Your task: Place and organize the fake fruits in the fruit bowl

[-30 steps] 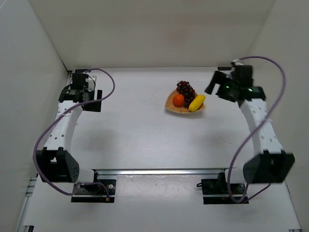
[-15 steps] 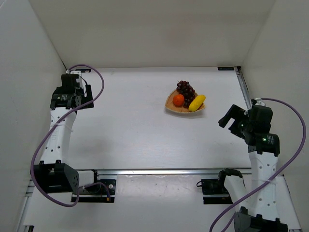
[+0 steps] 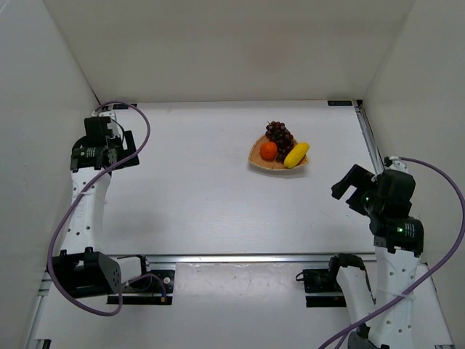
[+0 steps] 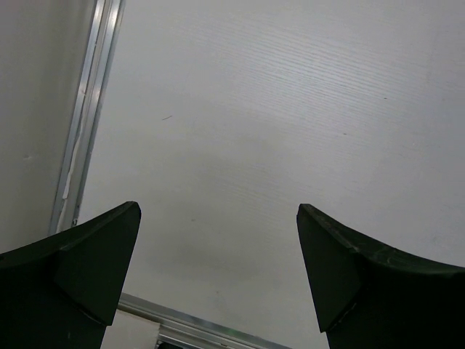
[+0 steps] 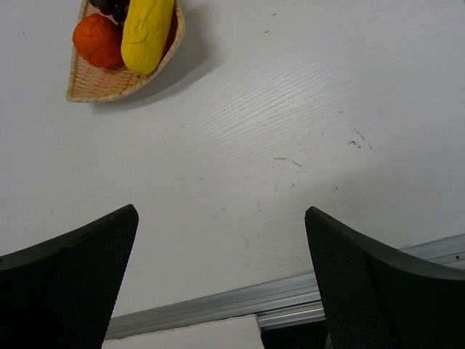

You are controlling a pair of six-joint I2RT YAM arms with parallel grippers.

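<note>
Both arms have drawn back toward their own sides since the earlier frames. The right one has swung from beside the bowl to the right edge of the worktop, and the left has pulled in a little along the left edge.

From above, the fruit bowl sits toward the far edge, right of centre. It holds the orange, the grape bunch and the banana, packed touching one another. With all three inside, I judge the placing done and the arms parked clear so nothing gets knocked. The left gripper hangs near the far-left corner, well apart from the bowl. The right gripper is near the right edge, on the near side of the bowl. Open worktop lies between the two.

The left wrist view shows its fingers spread apart with nothing between them. Below is bare worktop, with a metal rail running along the left edge close by, so there is little room outward.

The right wrist view also shows fingers spread wide and empty. The bowl is at upper left, its rim well clear of the fingertips, the banana lying beside the orange and the grapes cut off at the frame's top. A second rail crosses close beneath the gripper.
</note>
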